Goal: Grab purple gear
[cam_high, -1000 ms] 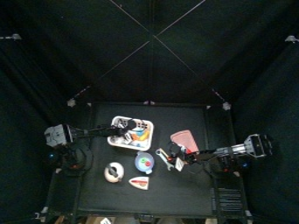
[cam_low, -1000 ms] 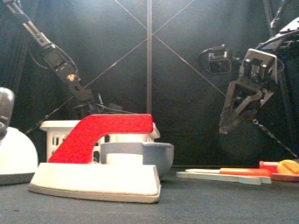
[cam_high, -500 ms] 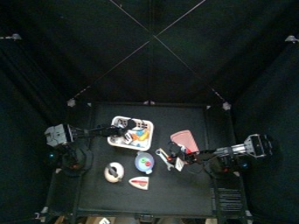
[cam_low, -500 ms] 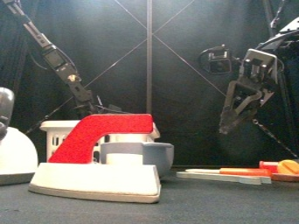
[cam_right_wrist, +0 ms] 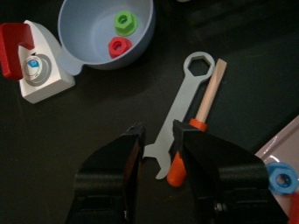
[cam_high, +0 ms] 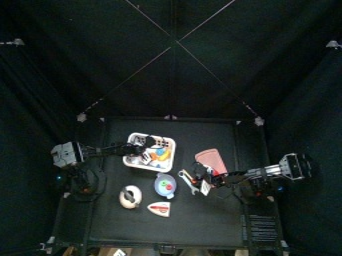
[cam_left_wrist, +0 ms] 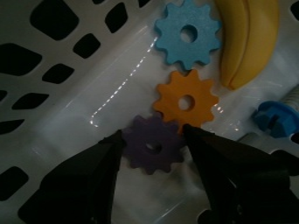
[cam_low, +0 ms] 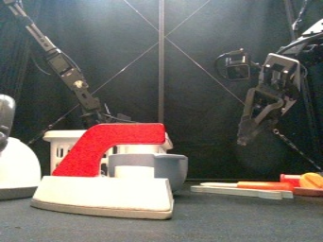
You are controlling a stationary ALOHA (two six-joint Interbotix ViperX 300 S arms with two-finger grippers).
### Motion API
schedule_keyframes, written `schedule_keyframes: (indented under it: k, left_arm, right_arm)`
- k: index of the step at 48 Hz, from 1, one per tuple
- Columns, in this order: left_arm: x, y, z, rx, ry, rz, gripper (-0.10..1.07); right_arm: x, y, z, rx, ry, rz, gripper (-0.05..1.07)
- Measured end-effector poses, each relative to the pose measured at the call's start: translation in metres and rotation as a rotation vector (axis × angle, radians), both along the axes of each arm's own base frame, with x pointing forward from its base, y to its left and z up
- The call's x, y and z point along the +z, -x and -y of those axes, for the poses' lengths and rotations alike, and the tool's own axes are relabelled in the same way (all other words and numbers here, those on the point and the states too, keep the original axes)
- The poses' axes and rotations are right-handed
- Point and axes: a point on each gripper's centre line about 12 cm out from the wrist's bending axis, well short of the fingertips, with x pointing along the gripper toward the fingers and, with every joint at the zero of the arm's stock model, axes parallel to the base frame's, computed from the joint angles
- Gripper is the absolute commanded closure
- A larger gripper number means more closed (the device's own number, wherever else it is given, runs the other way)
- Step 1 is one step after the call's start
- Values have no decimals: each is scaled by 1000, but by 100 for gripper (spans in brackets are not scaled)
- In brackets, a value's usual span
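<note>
My left gripper [cam_left_wrist: 153, 150] sits low in the white basket [cam_left_wrist: 52, 92] with its jaws apart on either side of the purple gear [cam_left_wrist: 151, 143], beside the orange gear [cam_left_wrist: 184, 97]. My right gripper [cam_right_wrist: 165, 153] hovers, jaws slightly apart, over the wrench [cam_right_wrist: 187, 94].

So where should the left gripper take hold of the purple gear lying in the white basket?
Across its toothed rim, coming straight down from above. The purple gear lies flat on the basket floor, so only its edge offers opposing sides. The left gripper already has an open jaw on either side; the orange gear sits close, so I'd keep the jaws off that side.
</note>
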Motion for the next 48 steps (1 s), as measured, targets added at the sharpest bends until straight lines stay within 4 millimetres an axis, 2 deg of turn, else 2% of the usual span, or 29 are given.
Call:
schedule_keyframes:
  k: [7, 13, 18, 32, 48]
  left_arm:
    - [28, -5, 0, -5, -31, 64, 29]
    - [50, -10, 8, -29, -56, 123, 29]
    - [61, -14, 20, -67, -68, 153, 29]
    - [67, -22, 39, -121, -68, 175, 29]
    - [72, -27, 41, -134, -75, 187, 29]
  right_arm:
    - [1, 0, 0, 2, 2, 1, 30]
    - [1, -1, 0, 2, 4, 2, 30]
    - [1, 0, 0, 3, 5, 2, 30]
    - [10, -5, 0, 5, 7, 30, 30]
    - [14, -6, 2, 11, 19, 43, 30]
